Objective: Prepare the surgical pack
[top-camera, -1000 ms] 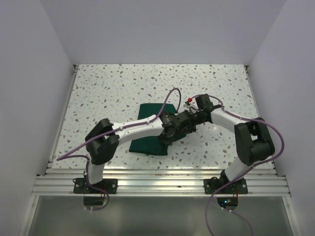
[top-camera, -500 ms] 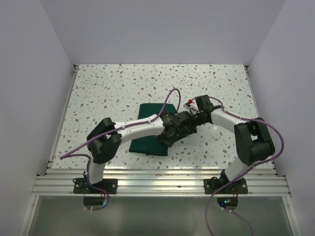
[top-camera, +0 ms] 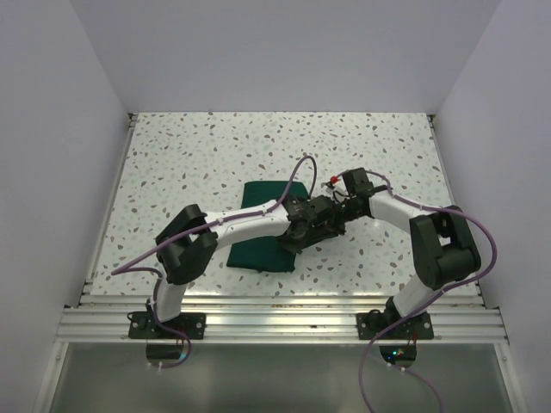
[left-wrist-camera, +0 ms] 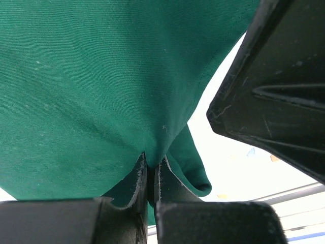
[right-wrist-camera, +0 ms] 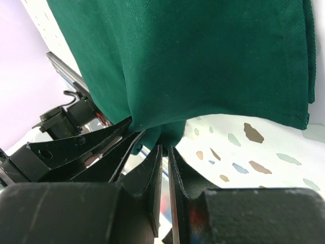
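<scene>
The surgical pack (top-camera: 258, 249) is a dark green cloth, folded into a compact rectangle on the speckled table near the middle. In the top view both grippers meet at its right edge. My left gripper (top-camera: 303, 231) is shut on a pinch of the green cloth (left-wrist-camera: 91, 91), which fills the left wrist view. My right gripper (top-camera: 320, 217) is nearly shut and empty, right beside the left gripper's fingers (right-wrist-camera: 76, 152). The cloth's right part is lifted off the table between them.
The speckled table (top-camera: 198, 155) is walled in by white panels on the left, back and right. A metal rail (top-camera: 275, 301) runs along the near edge. Purple cables loop over both arms.
Both grippers, the left now shut on the cloth, have shifted slightly. The left elbow has moved a little right.
</scene>
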You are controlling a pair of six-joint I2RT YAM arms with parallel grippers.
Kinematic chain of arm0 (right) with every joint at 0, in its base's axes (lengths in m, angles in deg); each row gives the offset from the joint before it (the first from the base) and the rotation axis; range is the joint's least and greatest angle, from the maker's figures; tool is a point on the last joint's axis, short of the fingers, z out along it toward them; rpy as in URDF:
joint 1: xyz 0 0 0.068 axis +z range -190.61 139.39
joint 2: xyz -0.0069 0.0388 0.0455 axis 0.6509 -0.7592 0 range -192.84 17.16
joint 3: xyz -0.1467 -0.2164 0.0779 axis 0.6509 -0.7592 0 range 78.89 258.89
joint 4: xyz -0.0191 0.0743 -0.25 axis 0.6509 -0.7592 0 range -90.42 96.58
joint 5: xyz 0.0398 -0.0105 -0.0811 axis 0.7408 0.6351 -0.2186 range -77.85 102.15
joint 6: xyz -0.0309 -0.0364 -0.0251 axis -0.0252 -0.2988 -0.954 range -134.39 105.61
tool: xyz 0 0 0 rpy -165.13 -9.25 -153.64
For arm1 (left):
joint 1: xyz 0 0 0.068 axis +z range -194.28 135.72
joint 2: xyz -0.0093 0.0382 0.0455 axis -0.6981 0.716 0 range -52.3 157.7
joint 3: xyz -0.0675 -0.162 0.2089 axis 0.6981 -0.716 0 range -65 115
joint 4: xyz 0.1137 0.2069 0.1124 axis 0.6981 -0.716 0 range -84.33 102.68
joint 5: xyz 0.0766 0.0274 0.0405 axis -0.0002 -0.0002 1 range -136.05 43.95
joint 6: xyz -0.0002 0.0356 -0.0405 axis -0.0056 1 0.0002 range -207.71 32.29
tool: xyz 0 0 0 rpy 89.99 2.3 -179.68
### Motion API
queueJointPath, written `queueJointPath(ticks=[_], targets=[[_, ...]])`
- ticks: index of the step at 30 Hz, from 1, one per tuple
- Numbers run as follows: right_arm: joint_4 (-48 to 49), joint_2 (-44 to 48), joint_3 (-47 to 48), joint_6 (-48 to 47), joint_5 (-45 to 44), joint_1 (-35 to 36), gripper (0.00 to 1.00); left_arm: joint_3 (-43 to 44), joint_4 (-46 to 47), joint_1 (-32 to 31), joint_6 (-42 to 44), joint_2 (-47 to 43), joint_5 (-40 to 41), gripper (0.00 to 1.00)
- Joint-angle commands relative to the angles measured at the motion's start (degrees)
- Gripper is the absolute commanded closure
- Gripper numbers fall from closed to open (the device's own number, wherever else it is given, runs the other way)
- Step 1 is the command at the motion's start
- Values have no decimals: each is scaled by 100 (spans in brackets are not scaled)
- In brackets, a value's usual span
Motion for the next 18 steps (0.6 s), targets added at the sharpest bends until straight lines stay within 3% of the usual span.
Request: queueJointPath(ticks=[1, 18], targets=[[91, 180, 40, -106, 246, 63, 86, 111, 202, 2, 117, -6, -134, 100], [100, 118, 409, 34, 413, 64, 86, 6, 35, 55, -24, -1052, 104, 100]])
